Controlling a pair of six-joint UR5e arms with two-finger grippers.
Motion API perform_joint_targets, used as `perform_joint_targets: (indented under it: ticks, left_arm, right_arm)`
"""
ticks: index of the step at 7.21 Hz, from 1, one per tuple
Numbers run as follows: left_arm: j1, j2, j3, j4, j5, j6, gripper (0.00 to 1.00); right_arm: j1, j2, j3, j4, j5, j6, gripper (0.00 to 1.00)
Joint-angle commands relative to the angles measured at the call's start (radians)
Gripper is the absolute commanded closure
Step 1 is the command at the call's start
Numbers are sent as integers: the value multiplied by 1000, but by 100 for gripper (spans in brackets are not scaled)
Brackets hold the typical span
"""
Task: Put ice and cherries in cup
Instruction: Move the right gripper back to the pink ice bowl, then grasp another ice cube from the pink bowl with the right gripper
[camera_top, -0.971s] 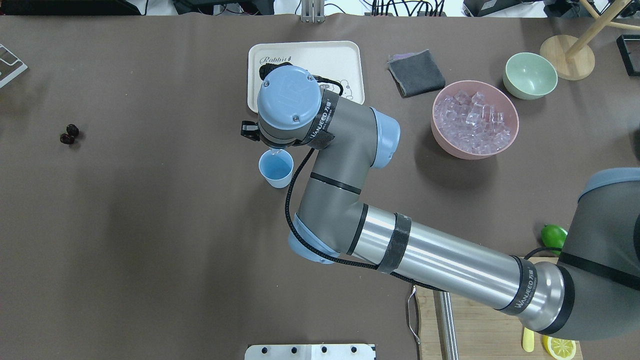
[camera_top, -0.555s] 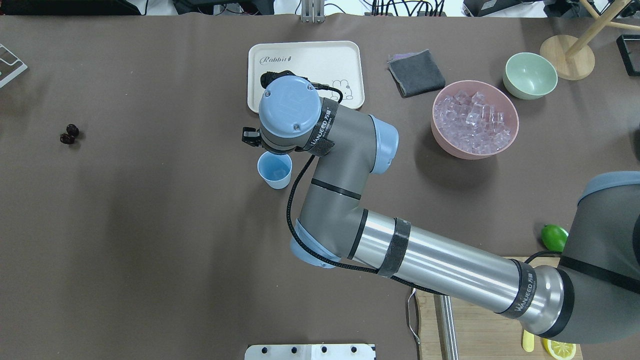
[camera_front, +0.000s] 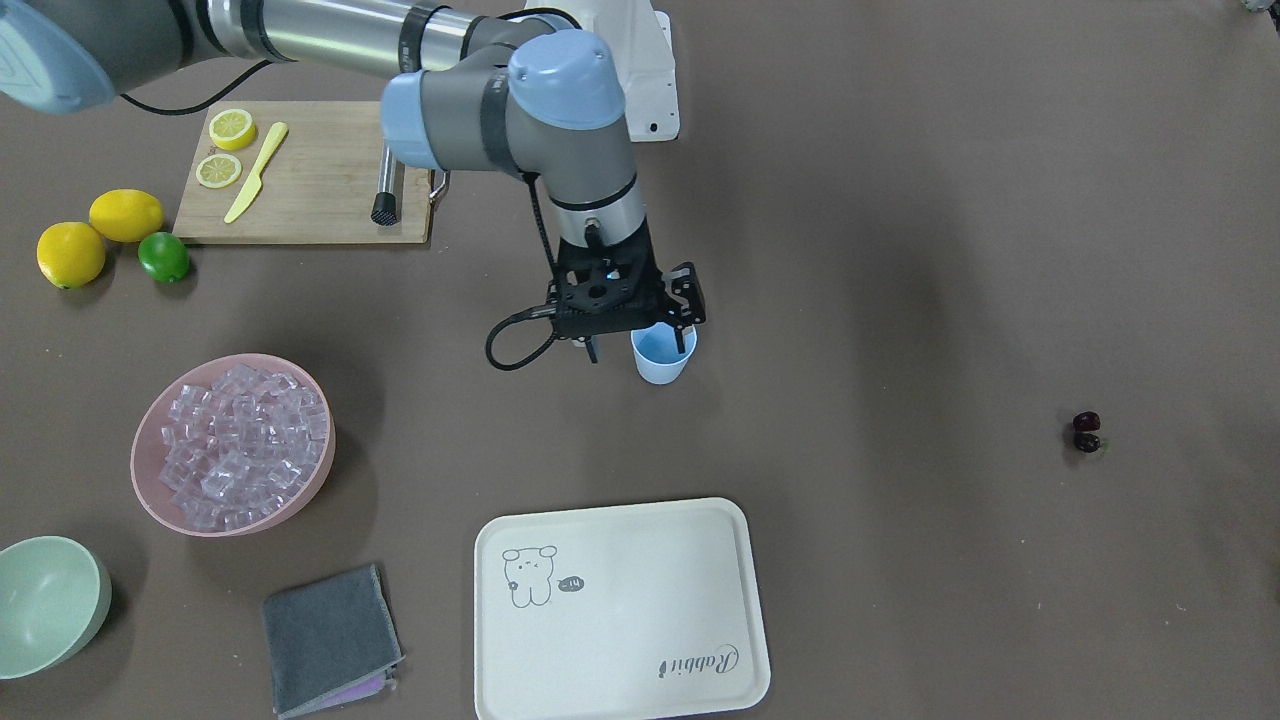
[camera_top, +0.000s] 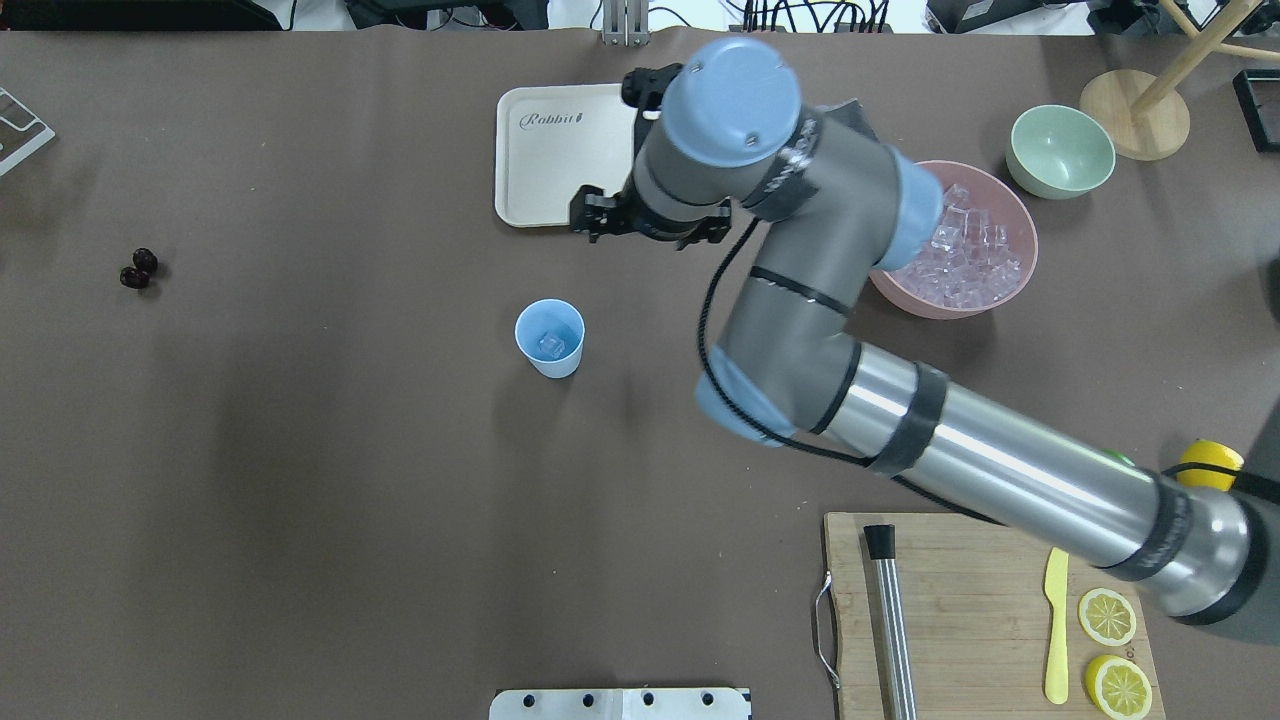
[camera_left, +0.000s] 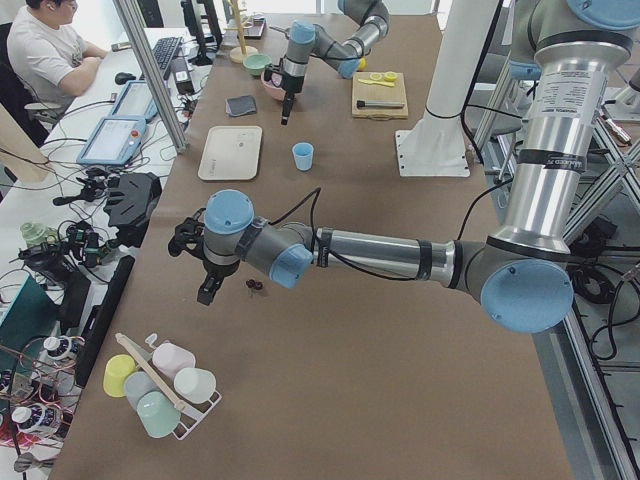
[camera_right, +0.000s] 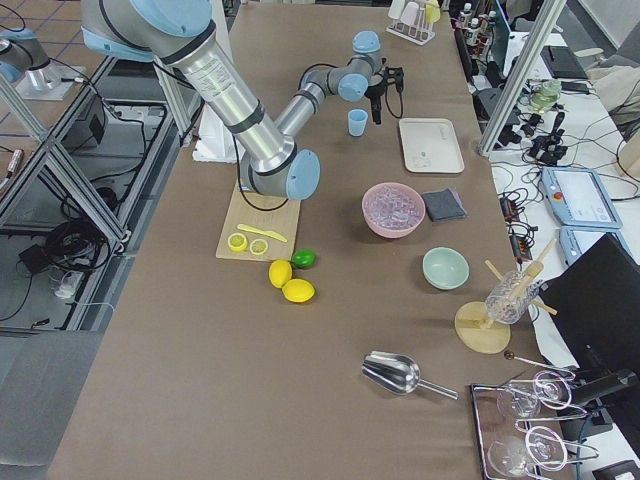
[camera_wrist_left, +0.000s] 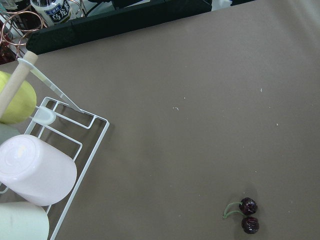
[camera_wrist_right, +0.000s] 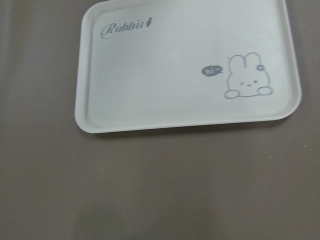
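Observation:
The light blue cup (camera_top: 549, 338) stands upright mid-table with one clear ice cube (camera_top: 550, 346) inside. Most ice (camera_top: 965, 255) lies in the pink bowl (camera_top: 905, 300). In the overhead view my right gripper (camera_top: 650, 222) hangs above the tray's near edge, away from the cup; its wrist view shows only the tray. In the front-facing view the right gripper (camera_front: 638, 347) is open and empty at the cup (camera_front: 662, 362). The cherries (camera_top: 138, 268) lie on the table far left, also in the left wrist view (camera_wrist_left: 249, 215). My left gripper (camera_left: 208, 290) hovers beside them; it is open and empty.
A cream tray (camera_top: 560, 170), a grey cloth (camera_front: 330, 625) and a pale green bowl (camera_top: 1060, 150) are at the far side. A cutting board (camera_top: 960, 610) with a knife and lemon slices, a lime (camera_front: 163, 257) and lemons sit near my right. A wire cup rack (camera_wrist_left: 75, 130) stands by the cherries.
My right arm has left the cup and swung far and right, over the tray's edge. An ice cube now lies in the cup. The cherries have not moved.

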Motion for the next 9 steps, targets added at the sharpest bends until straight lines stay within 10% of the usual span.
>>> perform_joint_targets:
  ticks: [1,9]
  left_arm:
    - [0,7,-6,-1,-1,0,2]
    - [0,21,1,-53,-1,1,2]
  right_arm:
    - [153,-245,66,-3,87,-376,1]
    - [241,-335,22,-50,138,-682,1]
